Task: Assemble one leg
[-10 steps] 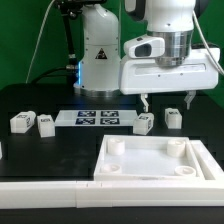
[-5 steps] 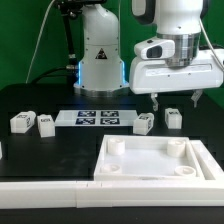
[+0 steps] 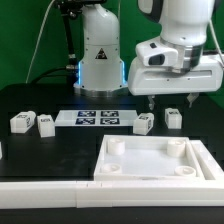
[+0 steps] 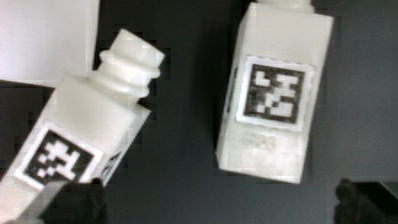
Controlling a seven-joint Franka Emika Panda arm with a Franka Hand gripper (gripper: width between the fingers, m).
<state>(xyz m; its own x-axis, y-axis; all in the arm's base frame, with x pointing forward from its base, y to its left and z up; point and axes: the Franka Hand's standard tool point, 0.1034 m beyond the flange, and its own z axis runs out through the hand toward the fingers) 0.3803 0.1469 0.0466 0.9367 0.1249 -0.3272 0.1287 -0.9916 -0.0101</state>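
Currently the end effector (image 3: pixel 170 100) hangs released, its fingers (image 3: pixel 150 102) spread wide and grasping nothing, above the bench (image 3: pixel 60 150) just past the end of the marker board (image 3: pixel 97 118) on the exterior view's right. Two legs lie on the bench beneath it. The first leg (image 3: pixel 144 122) is just beside that end of the marker board, and the second leg (image 3: pixel 173 118) is next to it, farther from the board. Both are clear of the fingers. A third leg (image 3: pixel 20 122) and a fourth leg (image 3: pixel 45 124) sit off the marker board's opposite end, the fourth closer to the board. A large white tray (image 3: pixel 155 160) lies on the camera's side of the marker board. From the wrist view the pair below shows with square black-and-white tags facing up: a tilted leg (image 4: pixel 89 125) with a stepped, narrower end, and a straighter leg (image 4: pixel 270 95), with a dark strip of bench between them. Which of these is the one nearest the marker board I cannot tell.
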